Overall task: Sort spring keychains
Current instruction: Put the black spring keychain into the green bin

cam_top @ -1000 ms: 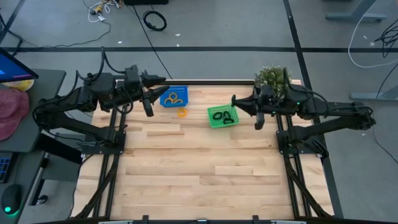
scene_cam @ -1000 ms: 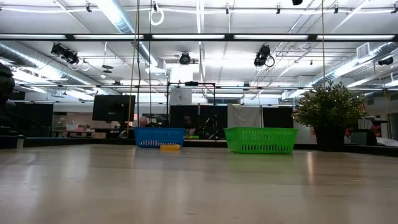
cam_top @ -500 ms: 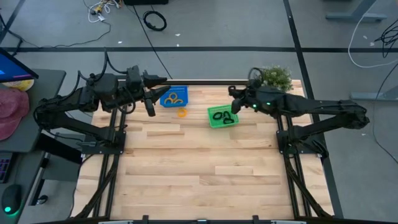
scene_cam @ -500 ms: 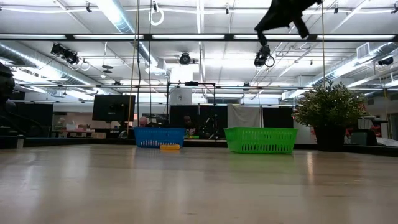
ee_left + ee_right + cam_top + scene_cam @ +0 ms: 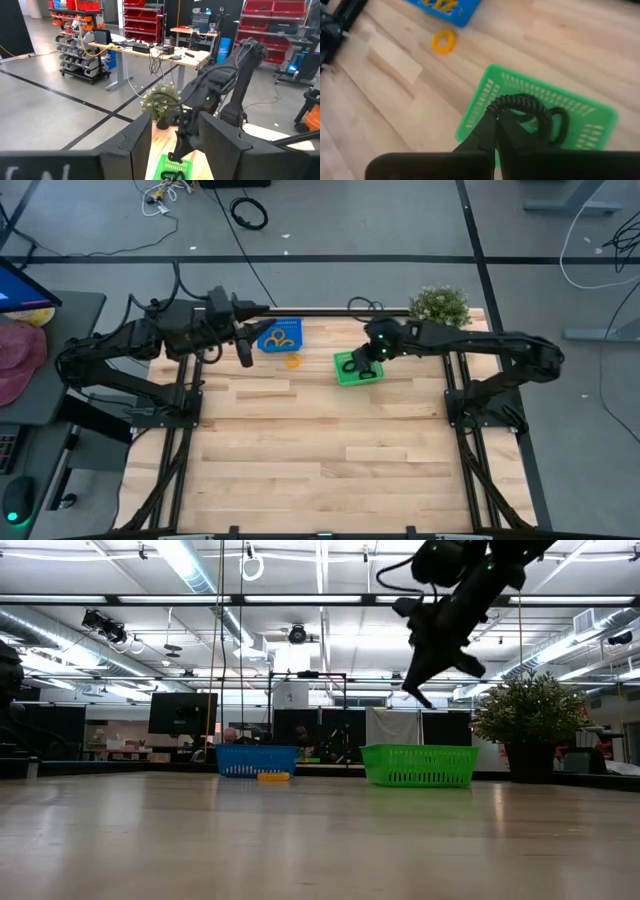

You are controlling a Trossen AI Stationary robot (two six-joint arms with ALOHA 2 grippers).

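A green basket (image 5: pixel 341 377) near the table's far edge holds black spring keychains (image 5: pixel 520 103). To its left stands a blue basket (image 5: pixel 298 341) with orange spring keychains (image 5: pixel 281 335) inside. One orange keychain (image 5: pixel 292 361) lies flat on the table in front of the blue basket. My right gripper (image 5: pixel 356 365) hangs shut above the green basket (image 5: pixel 475 112), slanting down and well clear of it in the low view (image 5: pixel 418 695). My left gripper (image 5: pixel 243 354) waits high beside the blue basket, open, with nothing between its fingers (image 5: pixel 175 127).
A potted plant (image 5: pixel 440 305) stands at the far right corner, behind my right arm. The near part of the wooden table (image 5: pixel 320 460) lies bare in front of the baskets. The table's frame rails run along its left and right sides.
My right gripper has swung from beside the plant toward the table's left and come down over the green basket. It has tipped from level to slanting downward and has rolled, staying shut. The baskets and the keychains in and beside them have not moved.
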